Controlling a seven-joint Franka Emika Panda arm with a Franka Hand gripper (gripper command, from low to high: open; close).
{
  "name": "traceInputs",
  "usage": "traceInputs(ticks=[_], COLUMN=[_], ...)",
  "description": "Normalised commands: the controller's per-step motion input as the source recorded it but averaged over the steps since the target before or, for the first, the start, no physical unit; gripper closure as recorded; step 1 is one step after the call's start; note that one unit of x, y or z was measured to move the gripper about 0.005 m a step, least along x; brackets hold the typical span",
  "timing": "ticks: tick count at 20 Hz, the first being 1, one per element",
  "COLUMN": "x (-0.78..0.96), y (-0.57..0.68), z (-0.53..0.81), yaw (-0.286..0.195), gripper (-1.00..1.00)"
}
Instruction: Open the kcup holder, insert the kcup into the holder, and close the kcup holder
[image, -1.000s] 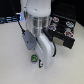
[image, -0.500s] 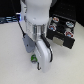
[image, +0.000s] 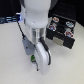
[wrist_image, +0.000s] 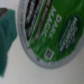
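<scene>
The wrist view was filled by the kcup (wrist_image: 50, 27), its green lid printed "DARK MAGIC" in white, with smaller text too blurred to read. In the exterior view the arm (image: 36, 30) hung over the white counter (image: 10, 55), hiding the pincer; whether it was apart or together could not be told. A green sliver of the kcup showed beside the arm, out on the open counter. The holder (image: 62, 31) stood open toward the far right corner, pods in its tray.

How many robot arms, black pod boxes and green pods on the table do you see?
Robot arm: 1
Black kcup holder: 1
Green kcup on the table: 1
Total: 3
The pods in the holder's tray are too blurry to count.
</scene>
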Motion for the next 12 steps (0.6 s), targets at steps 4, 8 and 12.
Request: traceInputs(ticks=[4, 8, 12], x=[0.09, 0.04, 0.00], y=[0.20, 0.36, 0.47], z=[0.60, 0.87, 0.82], yaw=[-0.068, -0.066, -0.039], gripper=[1.00, 1.00, 1.00])
